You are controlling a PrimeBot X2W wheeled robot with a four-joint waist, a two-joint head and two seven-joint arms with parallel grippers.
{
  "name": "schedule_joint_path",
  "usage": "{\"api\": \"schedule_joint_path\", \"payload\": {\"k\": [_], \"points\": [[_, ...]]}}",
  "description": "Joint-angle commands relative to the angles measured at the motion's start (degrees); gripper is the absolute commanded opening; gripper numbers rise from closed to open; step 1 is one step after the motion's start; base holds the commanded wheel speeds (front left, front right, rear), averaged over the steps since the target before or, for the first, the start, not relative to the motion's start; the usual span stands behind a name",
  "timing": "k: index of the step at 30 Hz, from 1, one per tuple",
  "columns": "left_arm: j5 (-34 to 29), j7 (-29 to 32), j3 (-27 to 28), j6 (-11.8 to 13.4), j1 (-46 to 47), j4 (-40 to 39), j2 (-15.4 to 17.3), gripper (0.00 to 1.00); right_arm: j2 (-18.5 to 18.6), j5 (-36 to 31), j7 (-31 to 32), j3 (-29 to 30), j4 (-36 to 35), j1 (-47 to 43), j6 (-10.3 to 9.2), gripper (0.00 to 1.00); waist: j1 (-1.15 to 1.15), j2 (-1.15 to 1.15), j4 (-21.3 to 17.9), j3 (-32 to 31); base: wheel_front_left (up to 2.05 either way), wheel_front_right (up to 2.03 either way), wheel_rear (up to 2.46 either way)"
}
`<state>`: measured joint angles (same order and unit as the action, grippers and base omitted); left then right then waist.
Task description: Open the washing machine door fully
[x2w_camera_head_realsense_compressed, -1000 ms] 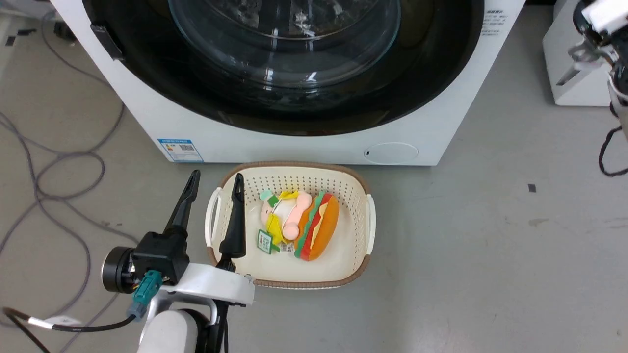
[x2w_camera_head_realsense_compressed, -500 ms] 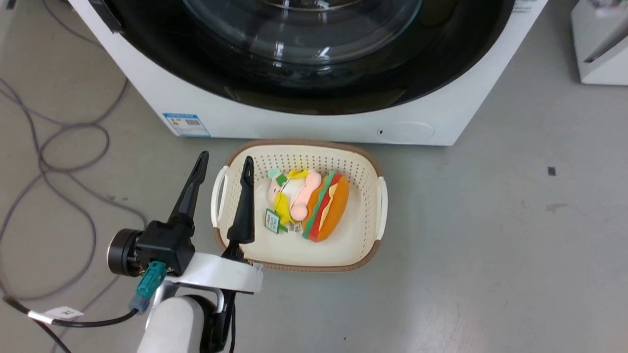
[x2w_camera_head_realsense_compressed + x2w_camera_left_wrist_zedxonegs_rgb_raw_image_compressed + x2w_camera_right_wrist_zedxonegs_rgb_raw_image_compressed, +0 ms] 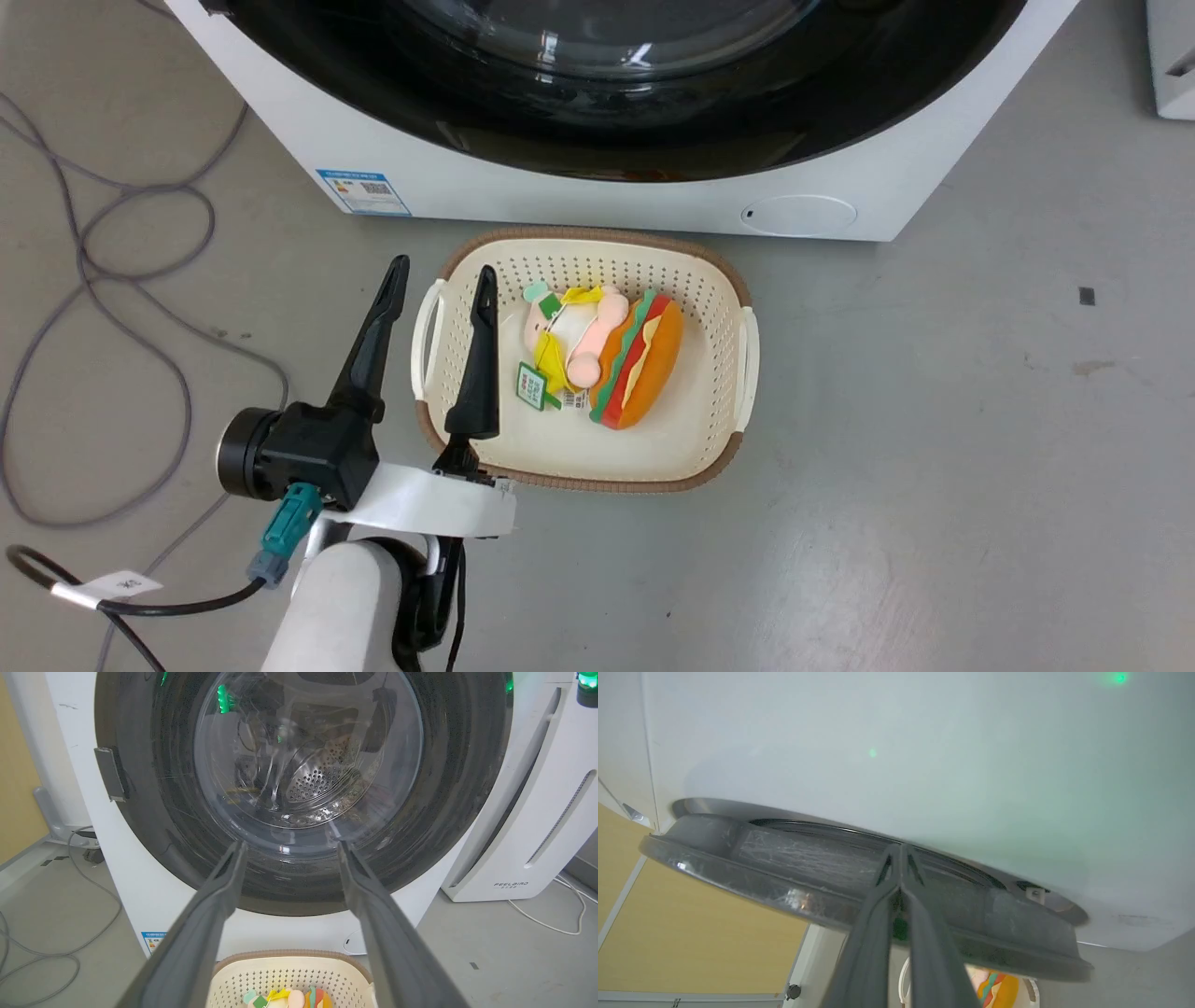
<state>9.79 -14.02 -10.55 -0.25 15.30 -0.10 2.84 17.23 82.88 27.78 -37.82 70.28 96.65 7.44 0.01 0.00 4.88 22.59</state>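
**Left gripper** [image 3: 444,266]: the two fingers stand wide apart with nothing between them and nothing touched. It hangs low over the floor at the near left corner of the basket [image 3: 588,233], its right finger above the basket's left rim. In the left wrist view the left gripper [image 3: 291,844] points at the washing machine door [image 3: 154,812], well short of it.

**Right gripper** [image 3: 899,848]: the fingers are pressed together and hold nothing. The tips sit at the seam where the door's dark rim [image 3: 784,877] meets the white front of the washing machine [image 3: 878,742]. Whether they touch the rim cannot be told.

**Washing machine door** [image 3: 560,140]: it lies across the opening on the front of the washing machine [image 3: 579,201], at the far side of the scene. In the right wrist view its rim stands proud of the white panel. Whether it is latched cannot be told. A grey handle plate [image 3: 110,774] sits at its left edge.

**Basket:** it stands on the floor just in front of the machine, holding a burger plush [image 3: 639,359] and a small doll [image 3: 565,341], touching side by side.
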Motion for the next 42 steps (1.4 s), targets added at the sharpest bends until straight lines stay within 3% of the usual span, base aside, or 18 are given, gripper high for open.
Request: {"api": "schedule_joint_path", "payload": {"k": [1, 23, 42], "points": [[0.35, -0.64, -0.45, 0.2, 1.1, -0.11, 0.04, 1.0, -0.28, 2.06, 1.54, -1.52, 2.04, 3.29, 0.04, 0.0, -0.01, 0.0, 0.17, 0.51, 0.0, 0.0, 0.0], [0.27, -0.97, -0.73, 0.11, 1.13, 1.19, 0.04, 1.0, -2.69, 4.3, 12.13, -3.49, 1.84, 0.48, 0.05, 0.0, -0.01, 0.0, 0.05, -0.52, 0.0, 0.0, 0.0], [-1.2, -0.97, -0.86, -0.57, -3.15, 4.42, 0.04, 1.0, -0.81, 8.5, 17.37, -1.85, -7.68, -15.98, 0.05, 0.0, -0.01, 0.0, -1.11, -9.21, 0.0, 0.0, 0.0]]}}
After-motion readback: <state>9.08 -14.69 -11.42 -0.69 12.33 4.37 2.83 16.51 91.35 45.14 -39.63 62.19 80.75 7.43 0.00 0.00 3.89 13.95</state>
